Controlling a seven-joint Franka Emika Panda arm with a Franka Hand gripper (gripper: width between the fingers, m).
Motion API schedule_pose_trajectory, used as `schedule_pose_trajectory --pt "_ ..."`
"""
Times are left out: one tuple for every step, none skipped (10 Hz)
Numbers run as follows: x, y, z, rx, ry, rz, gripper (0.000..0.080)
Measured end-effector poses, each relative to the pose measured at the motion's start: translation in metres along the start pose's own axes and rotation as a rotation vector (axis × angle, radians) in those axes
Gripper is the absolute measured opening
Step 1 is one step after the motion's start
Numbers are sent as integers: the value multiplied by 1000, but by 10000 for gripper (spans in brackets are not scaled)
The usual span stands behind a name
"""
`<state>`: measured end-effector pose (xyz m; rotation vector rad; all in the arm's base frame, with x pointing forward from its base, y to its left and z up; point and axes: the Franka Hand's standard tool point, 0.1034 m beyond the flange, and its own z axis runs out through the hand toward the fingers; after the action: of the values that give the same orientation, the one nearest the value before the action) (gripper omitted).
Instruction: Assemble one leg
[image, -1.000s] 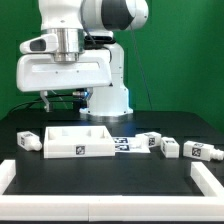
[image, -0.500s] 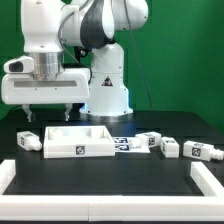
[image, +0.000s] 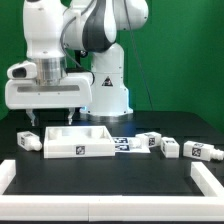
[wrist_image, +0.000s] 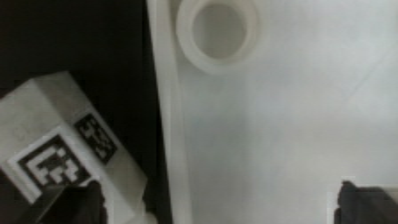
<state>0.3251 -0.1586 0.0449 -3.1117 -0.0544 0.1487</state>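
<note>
a: start at the exterior view's left. what lies there?

b: one leg (image: 28, 141), flat on the bench (image: 100, 178), just beside the panel's left wall. i take it as the task's leg, since it lies nearest the hand.

a: and the hand?

b: the hand (image: 50, 120) hovers above that leg and the panel's left edge. its fingers point down and are spread wide, with nothing between them. held open like that, i judge it is lining up to come down over the panel's left wall.

a: does the wrist view agree?

b: yes. the leg (wrist_image: 63, 150) shows a tag facing the camera, close against the panel (wrist_image: 267, 130). a round socket (wrist_image: 221, 35) sits in the panel, likely where a leg seats.

a: then the panel itself?

b: the panel (image: 80, 141) rests rim-up in mid-bench, so its sockets can be reached from above.

a: further right?

b: the marker board (image: 124, 146) is just beside the panel. beyond it the other legs (image: 170, 148) are strung out, well apart from the hand. i'd guess they are spares waiting their turn.
</note>
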Motion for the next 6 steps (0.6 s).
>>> schedule_pose_trajectory --pt "-4 0 9 -2 -5 14 650" --pt "-8 -1 17 -10 -4 18 650" --pt "-12 -1 24 -11 -13 27 650" --pt "-15 -2 30 -12 -21 30 650" --pt "-17 -4 35 -10 -33 26 650" --pt "-18 -4 35 -9 -34 24 650"
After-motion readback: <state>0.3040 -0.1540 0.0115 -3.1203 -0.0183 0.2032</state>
